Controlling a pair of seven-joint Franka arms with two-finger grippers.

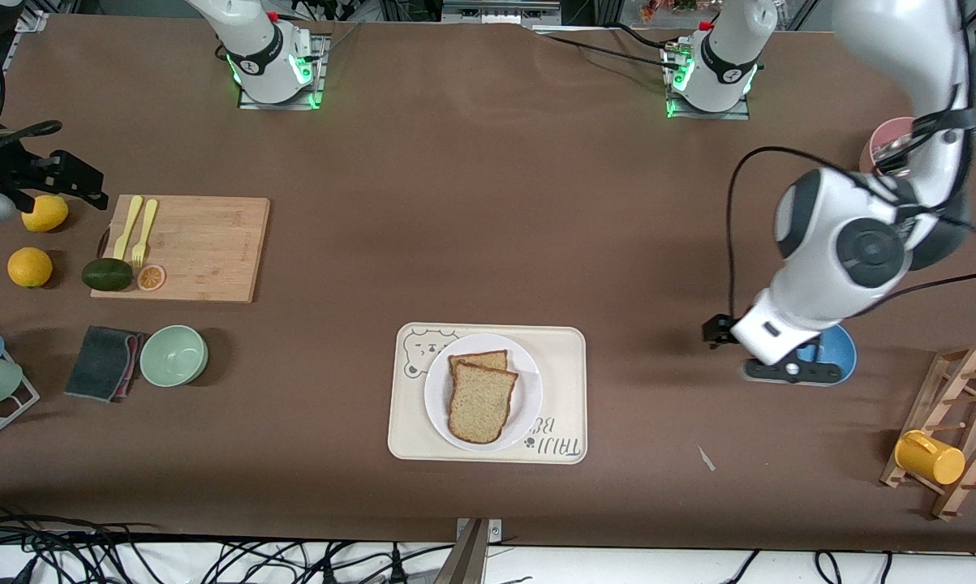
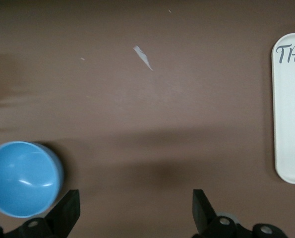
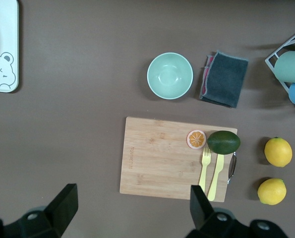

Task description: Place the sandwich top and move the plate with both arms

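Observation:
The sandwich top (image 1: 481,401), a speckled brown bread slice, lies on the white plate (image 1: 437,397), overlapping another slice (image 1: 479,359) beneath it. The plate sits on the cream bear tray (image 1: 565,357). My left gripper (image 1: 792,371) hangs open and empty above the table beside the blue bowl (image 1: 843,353), toward the left arm's end, well away from the tray. In the left wrist view its fingers (image 2: 68,210) stand wide apart over bare table next to that bowl (image 2: 22,178). My right gripper (image 3: 132,206) is open and empty, high above the table by the cutting board (image 3: 162,156).
The cutting board (image 1: 204,247) carries an avocado, an orange slice and yellow cutlery; two lemons (image 1: 30,267) lie beside it. A green bowl (image 1: 173,354) and grey cloth (image 1: 102,362) lie nearer the camera. A wooden rack with a yellow cup (image 1: 930,457) stands at the left arm's end.

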